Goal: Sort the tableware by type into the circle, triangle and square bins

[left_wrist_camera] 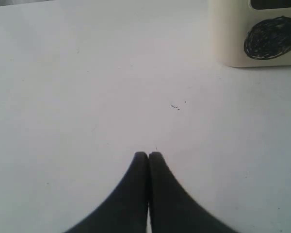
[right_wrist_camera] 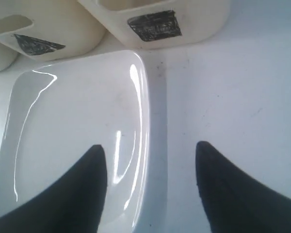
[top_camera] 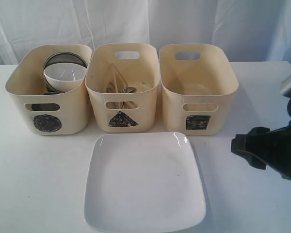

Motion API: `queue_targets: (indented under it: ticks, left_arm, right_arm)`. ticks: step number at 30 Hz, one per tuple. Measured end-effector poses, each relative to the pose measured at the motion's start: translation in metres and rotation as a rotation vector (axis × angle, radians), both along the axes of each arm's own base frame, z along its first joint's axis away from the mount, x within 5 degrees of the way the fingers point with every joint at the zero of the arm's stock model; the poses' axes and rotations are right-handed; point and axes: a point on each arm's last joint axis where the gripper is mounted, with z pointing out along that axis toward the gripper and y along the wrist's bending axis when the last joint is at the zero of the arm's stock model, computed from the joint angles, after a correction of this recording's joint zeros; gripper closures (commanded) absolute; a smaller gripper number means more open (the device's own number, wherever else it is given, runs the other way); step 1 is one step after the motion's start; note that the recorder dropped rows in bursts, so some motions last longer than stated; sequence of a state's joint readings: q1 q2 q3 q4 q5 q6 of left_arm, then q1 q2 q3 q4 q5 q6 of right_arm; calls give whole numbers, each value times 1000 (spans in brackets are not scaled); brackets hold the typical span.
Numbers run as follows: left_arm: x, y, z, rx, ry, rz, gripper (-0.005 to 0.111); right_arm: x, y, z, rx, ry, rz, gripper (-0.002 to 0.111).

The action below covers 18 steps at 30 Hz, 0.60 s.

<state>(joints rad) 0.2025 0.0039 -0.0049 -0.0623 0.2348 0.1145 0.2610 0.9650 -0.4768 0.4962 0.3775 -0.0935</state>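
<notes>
The right hand (right_wrist_camera: 150,145) is hovering wide-jawed astride the rim of the square plate (right_wrist_camera: 77,107); the left hand (left_wrist_camera: 148,154) is hanging pinched together, empty, above the tabletop (left_wrist_camera: 63,97) near the circle bin (left_wrist_camera: 233,39).

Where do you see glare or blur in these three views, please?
Right wrist view: bright glare streaks on the square white plate near its rim, the right gripper dark and soft up close. Left wrist view: the table looks washed out, the shut left gripper blurred. Exterior view: sharp, a soft shadow right of the plate.
</notes>
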Motion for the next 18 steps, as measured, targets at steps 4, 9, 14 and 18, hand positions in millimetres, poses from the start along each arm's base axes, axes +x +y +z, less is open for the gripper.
queue_targets:
  ticks: [4,9,14,18]
  left_arm:
    - [0,0,0,0,0,0,107]
    - [0,0,0,0,0,0,107]
    - [0,0,0,0,0,0,107]
    - [0,0,0,0,0,0,107]
  right_arm:
    - [2,0,-14,61,32,-72,62]
    - [2,-1,-19,65,31,-82,62]
    - [2,0,-20,82,37,-84,62]
    - [2,2,-21,111,62,-92,62]
